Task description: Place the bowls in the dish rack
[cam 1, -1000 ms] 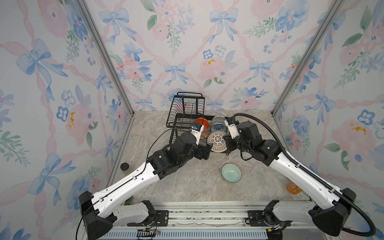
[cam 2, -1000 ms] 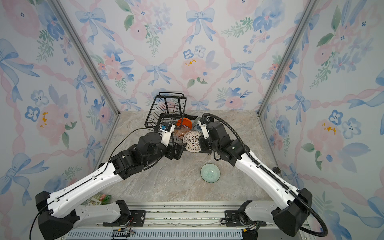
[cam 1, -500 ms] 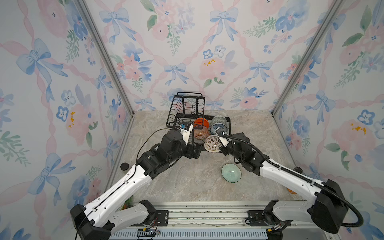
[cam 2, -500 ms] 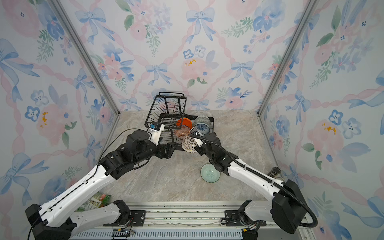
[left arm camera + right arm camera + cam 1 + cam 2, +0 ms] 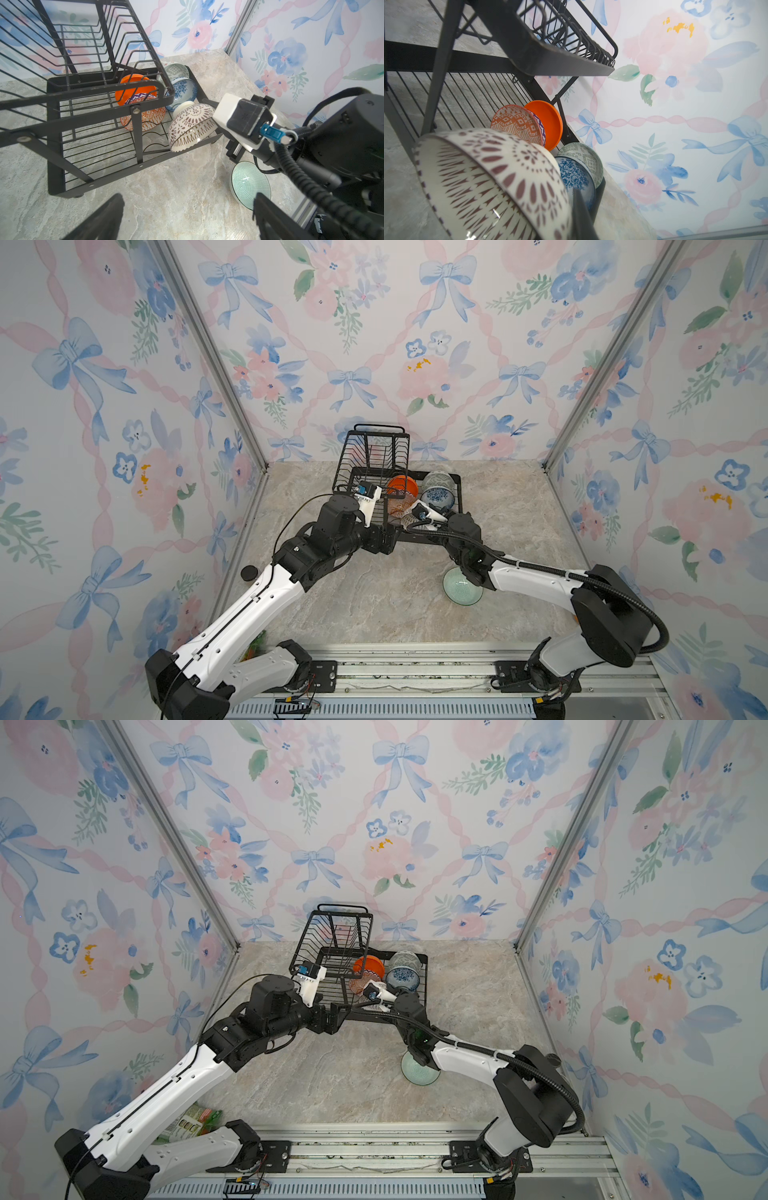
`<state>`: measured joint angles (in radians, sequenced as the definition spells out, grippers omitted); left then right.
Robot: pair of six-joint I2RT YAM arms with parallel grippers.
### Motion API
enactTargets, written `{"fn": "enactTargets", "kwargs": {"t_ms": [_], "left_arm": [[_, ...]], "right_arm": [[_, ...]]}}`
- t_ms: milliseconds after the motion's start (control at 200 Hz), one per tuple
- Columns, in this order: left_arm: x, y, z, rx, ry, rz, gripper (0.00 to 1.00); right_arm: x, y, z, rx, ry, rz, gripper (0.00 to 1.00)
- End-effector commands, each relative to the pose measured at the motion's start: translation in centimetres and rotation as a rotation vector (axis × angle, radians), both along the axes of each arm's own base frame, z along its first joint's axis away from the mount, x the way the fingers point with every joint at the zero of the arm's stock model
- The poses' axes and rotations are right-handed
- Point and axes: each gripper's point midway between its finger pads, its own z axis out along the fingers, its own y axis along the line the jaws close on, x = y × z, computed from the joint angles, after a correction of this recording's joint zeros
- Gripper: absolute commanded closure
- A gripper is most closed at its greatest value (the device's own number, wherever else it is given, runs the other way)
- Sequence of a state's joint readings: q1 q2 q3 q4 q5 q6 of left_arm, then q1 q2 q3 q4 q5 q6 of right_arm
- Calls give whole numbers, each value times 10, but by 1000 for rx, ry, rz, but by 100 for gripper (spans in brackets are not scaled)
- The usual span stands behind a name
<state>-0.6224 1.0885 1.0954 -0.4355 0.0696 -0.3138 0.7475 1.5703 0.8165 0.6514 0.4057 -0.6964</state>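
Right fingers (image 5: 580,210) clamp the lattice bowl (image 5: 191,126), tilted at the dish rack's (image 5: 55,149) front rail. The orange-patterned bowl (image 5: 149,118) and blue floral bowl (image 5: 183,91) crowd just behind. Left fingers (image 5: 104,220) gape empty above the table (image 5: 176,197). The mint bowl (image 5: 247,185) lies under the right arm.

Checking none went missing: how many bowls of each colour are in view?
Plain orange round bowl: 1
Orange-and-white patterned round bowl: 1
Grey-green patterned round bowl: 1
Blue-and-white floral round bowl: 1
White round bowl with brown lattice: 1
Pale mint green round bowl: 1
Total: 6
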Motion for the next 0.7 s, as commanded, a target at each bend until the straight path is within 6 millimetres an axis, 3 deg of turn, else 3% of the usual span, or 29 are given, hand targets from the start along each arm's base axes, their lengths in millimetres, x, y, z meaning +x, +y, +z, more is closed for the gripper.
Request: {"fn": "enactTargets", "kwargs": {"t_ms": [0,135,175,695], "left_arm": [[-3,0,-7,4,18,-34,2],[-2,4,-7,4,26,-33,2],[-2,5,-7,5,27,-34,2],[-2,13,-18,10,64,-41,2]], "right_arm": [[9,-1,38,26,-185,-51,100],[14,3,36,-11,-212,-50,100],[18,7,24,-36,-195,-47,100],[46,29,7,-149,-230,-57,100]]}}
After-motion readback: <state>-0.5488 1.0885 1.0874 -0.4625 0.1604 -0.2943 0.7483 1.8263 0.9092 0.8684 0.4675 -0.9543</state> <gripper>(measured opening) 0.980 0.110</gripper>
